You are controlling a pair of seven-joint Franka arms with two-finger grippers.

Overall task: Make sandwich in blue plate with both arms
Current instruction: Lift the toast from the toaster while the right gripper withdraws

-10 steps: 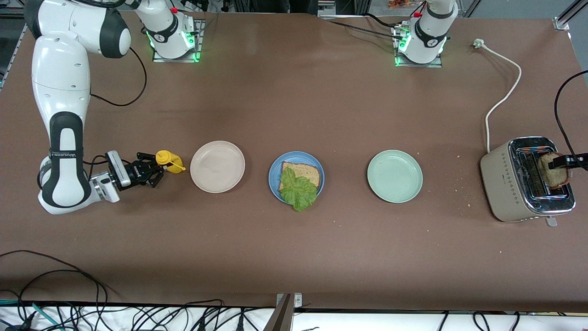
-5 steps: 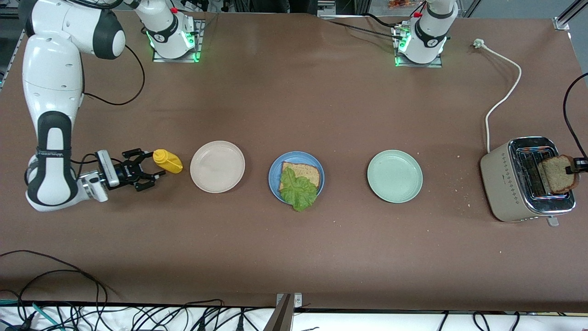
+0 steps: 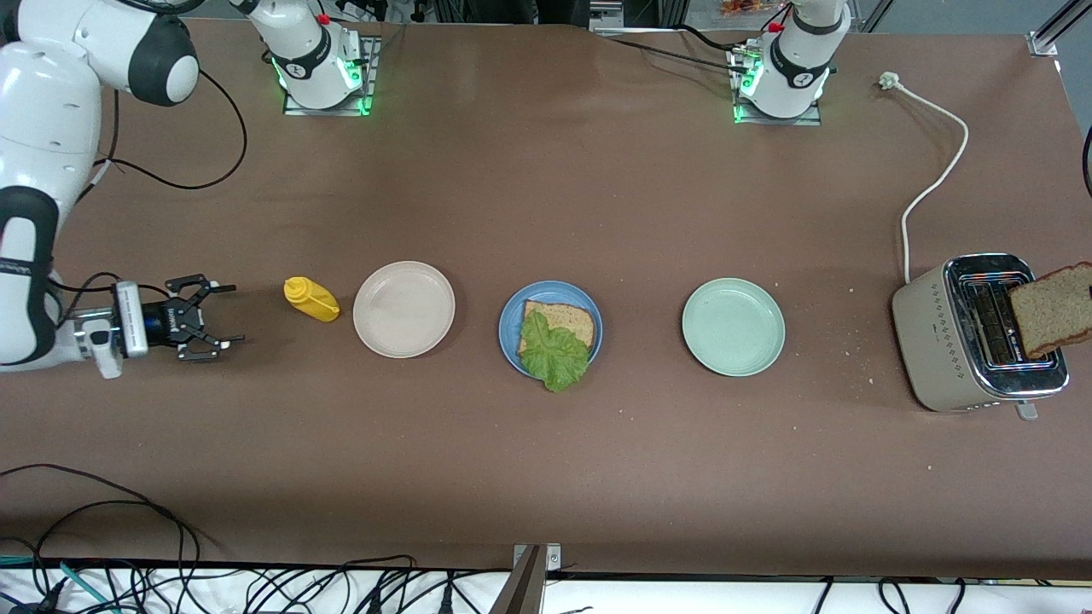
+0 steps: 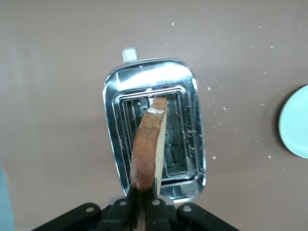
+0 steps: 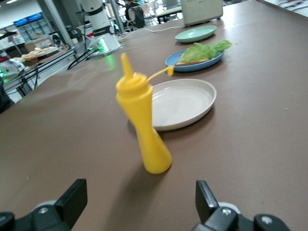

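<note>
Brown tabletop point(image 3: 546, 196) stretches wide under two white robot arms whose bases stand along its edge farthest from the front camera. Three round plates sit in a row across its middle: a beige-white plate point(image 3: 403, 309) toward the right arm's end, a blue plate point(image 3: 509, 317) in the centre, and a pale green plate point(image 3: 733, 327) toward the left arm's end. On the blue plate lies one slice of brown bread point(image 3: 563, 321) with a ruffled green lettuce leaf point(image 3: 554, 352) resting on it, the leaf hanging over the rim nearest the front camera. A yellow squeeze bottle point(image 3: 310, 299) stands upright just beside the beige-white plate, with its cap hanging from a thin tether. The right gripper point(image 3: 203, 319) hangs low, near the bottle but apart from it, its fingers spread wide and holding nothing. At the left arm's end stands a beige toaster point(image 3: 938, 337) with a chrome top and a white power cord point(image 3: 937, 175). The left gripper point(image 4: 142, 198) is clamped on the edge of a second bread slice point(image 3: 1054, 309), held upright over the toaster's slots.
</note>
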